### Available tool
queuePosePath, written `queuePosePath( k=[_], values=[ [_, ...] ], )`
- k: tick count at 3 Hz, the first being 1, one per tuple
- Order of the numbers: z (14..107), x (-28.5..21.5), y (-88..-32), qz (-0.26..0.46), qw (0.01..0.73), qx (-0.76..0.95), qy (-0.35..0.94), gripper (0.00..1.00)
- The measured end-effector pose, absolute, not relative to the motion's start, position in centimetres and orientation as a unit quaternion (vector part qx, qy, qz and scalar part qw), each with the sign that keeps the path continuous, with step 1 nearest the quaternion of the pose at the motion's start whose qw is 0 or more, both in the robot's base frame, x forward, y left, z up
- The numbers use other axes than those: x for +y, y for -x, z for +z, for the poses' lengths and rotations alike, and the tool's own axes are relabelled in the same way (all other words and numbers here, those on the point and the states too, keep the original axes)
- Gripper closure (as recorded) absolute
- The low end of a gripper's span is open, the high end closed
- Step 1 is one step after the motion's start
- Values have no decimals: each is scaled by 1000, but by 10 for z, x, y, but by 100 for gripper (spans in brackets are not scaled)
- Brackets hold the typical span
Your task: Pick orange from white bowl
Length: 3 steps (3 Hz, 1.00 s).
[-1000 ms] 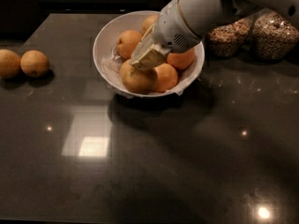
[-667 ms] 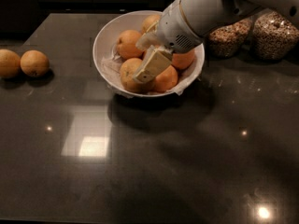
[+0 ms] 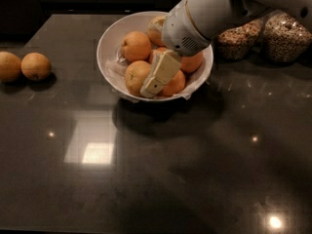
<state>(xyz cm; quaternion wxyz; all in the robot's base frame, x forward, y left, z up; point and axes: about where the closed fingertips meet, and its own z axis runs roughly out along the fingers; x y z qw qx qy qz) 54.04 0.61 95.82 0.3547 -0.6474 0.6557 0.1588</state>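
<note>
The white bowl [image 3: 108, 43] stands at the back middle of the dark counter and holds several oranges on a crinkled white liner. The dull yellowish-tan orange [image 3: 135, 77] lies at the bowl's front left. A brighter orange [image 3: 174, 84] lies to its right and another [image 3: 136, 46] behind it. My gripper [image 3: 151, 86] comes down from the upper right on the white arm [image 3: 204, 13]. It reaches into the bowl, with its cream-coloured tip lying against the right side of the yellowish-tan orange, between it and the brighter one. The arm hides part of the oranges at the back.
Two loose oranges [image 3: 35, 66] [image 3: 9, 66] lie on the counter at the far left. Two glass jars of grains [image 3: 239, 40] [image 3: 285, 38] stand right of the bowl, behind the arm. The dark counter [image 3: 161, 169] stretches toward the front with bright light reflections.
The gripper has hardly moved and is still at the yellowish-tan orange. The oranges and bowl have not moved.
</note>
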Motion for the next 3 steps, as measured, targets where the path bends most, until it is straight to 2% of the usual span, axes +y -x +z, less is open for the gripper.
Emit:
queuePosePath(
  k=[1, 2, 3],
  values=[
    [944, 6, -541, 169, 345, 662, 643, 18],
    [931, 7, -541, 181, 335, 668, 639, 23],
    [923, 8, -541, 189, 329, 671, 638, 24]
  ],
)
